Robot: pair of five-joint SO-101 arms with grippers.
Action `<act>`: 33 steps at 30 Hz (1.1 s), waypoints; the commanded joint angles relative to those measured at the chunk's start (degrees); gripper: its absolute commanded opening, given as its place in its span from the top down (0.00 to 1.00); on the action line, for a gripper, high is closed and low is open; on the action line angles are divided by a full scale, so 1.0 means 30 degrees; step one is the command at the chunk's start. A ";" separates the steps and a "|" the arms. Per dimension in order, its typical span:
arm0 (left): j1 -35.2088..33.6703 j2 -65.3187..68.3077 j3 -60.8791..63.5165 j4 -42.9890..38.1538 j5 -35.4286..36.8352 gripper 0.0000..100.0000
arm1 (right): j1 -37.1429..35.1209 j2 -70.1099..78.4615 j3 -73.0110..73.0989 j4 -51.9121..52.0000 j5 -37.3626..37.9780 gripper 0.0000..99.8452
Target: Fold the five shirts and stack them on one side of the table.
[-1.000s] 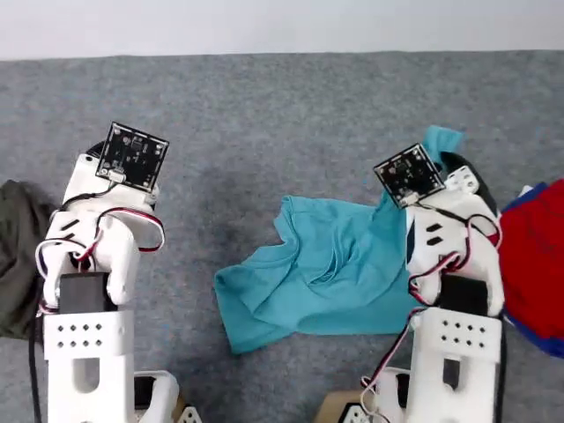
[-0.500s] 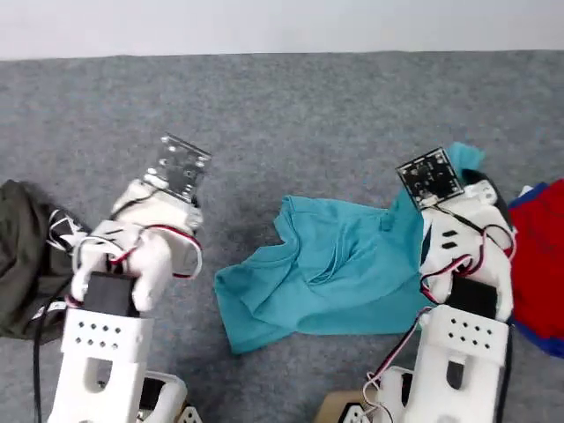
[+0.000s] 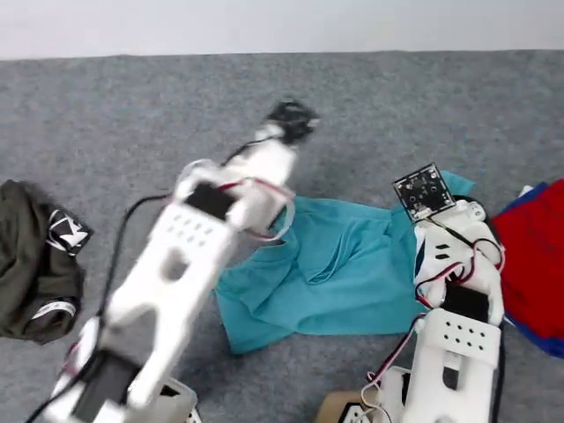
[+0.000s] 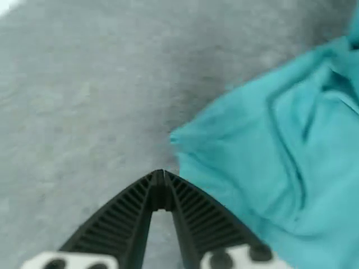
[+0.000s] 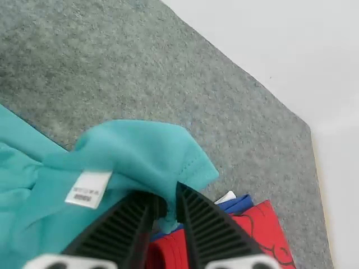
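Grey felt tabletop [image 3: 123, 106] holds a crumpled teal shirt [image 3: 344, 273], its edge pinched by the right gripper [image 5: 166, 203], while the left gripper [image 4: 163, 179], clenched empty, hovers beside it.

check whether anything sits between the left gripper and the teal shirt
Nothing visible does. The left gripper, shut, hangs over bare grey mat just beside a corner of the teal shirt, with only mat between them.
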 commanded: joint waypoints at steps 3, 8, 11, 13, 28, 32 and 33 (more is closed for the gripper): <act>0.1641 0.5978 -0.6491 0.4249 -0.1407 1.00 | 0.0249 -0.0132 -0.0205 -0.0278 0.0147 0.99; 0.2403 1.0051 -1.0535 0.9026 -0.3253 0.99 | 0.0249 -0.0132 -0.0205 -0.0278 0.0117 0.99; 0.2491 1.1546 -1.1678 1.0168 -0.3839 0.95 | 0.0249 -0.0132 -0.0205 -0.0278 0.0117 0.99; 0.2549 1.1927 -1.1853 1.0198 -0.4103 0.93 | 0.0249 -0.0132 -0.0205 -0.0278 0.0117 0.99; 0.4864 1.2894 -1.1824 1.1429 -0.4864 0.87 | 0.0278 -0.0103 -0.0176 -0.0278 0.0117 0.99; 0.4659 1.2894 -1.1824 1.1458 -0.4894 0.87 | 0.0278 -0.0103 -0.0176 -0.0278 0.0117 0.99; 0.4601 1.2894 -1.1824 1.1458 -0.4894 0.87 | 0.0278 -0.0103 -0.0176 -0.0278 0.0117 0.99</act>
